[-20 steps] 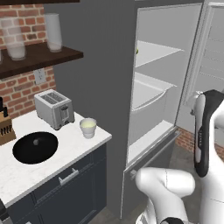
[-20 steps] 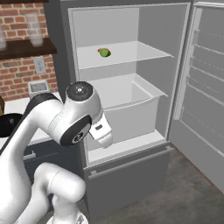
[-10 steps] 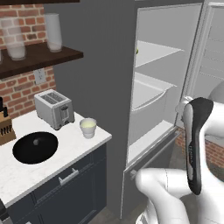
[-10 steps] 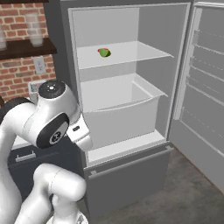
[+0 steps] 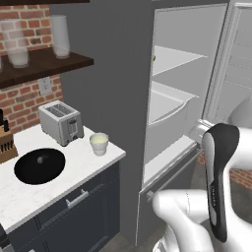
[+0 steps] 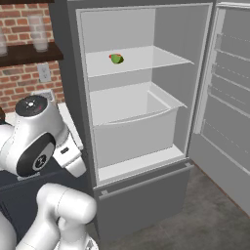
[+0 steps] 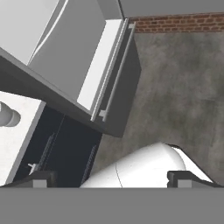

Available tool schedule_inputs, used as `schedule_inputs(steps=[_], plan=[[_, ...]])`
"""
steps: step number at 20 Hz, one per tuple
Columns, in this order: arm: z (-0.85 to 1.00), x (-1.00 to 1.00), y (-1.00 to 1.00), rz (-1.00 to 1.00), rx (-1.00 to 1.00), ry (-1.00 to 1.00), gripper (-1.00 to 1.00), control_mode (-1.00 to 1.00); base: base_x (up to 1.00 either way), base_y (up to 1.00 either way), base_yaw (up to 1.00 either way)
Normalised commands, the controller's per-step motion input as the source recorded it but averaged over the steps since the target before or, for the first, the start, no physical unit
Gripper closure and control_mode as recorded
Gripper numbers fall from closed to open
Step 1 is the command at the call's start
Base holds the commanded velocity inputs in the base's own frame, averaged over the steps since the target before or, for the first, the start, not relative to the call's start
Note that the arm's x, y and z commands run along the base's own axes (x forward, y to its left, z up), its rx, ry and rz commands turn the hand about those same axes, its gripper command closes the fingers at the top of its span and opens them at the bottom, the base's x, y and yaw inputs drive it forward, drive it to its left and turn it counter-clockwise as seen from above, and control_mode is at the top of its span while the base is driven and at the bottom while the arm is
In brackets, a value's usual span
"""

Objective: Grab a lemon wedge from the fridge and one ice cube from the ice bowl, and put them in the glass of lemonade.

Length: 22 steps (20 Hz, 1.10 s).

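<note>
The fridge stands open, its door swung out to the right. On its upper white shelf lies the lemon wedge, small and yellow-green. Left of the fridge, on the white counter, are the glass of lemonade and the black ice bowl. My gripper is open, its fingertips wide apart with nothing between them. It points down at the floor beside the fridge's lower drawer, well below the wedge's shelf.
A silver toaster stands behind the glass, and a knife block sits at the counter's left end. Tall clear glasses are on a wooden shelf above. A deep white bin fills the fridge's middle. The floor is grey concrete.
My arm has folded down and to the left: its elbow sits lower and further left in the right base view. The fridge, wedge, glass and bowl have not moved.
</note>
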Motion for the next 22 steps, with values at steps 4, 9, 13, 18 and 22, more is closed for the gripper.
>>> schedule_inputs(steps=[4,9,13,18,22], plan=[[0.0,0.06,-0.01,0.02,0.0,-0.03,-1.0,-1.0,0.0,0.0,0.0],[0.0,0.01,0.0,0.03,0.0,-0.02,-1.0,-1.0,0.0,0.0,0.0],[-0.01,0.0,-0.03,0.16,0.0,0.0,-1.0,-1.0,0.0,0.0,0.0],[0.0,0.0,0.0,0.0,0.0,0.0,-1.0,1.0,0.35,-0.48,0.41],[0.0,0.0,0.0,0.0,0.0,0.0,-1.0,1.0,0.39,-0.71,0.48]])
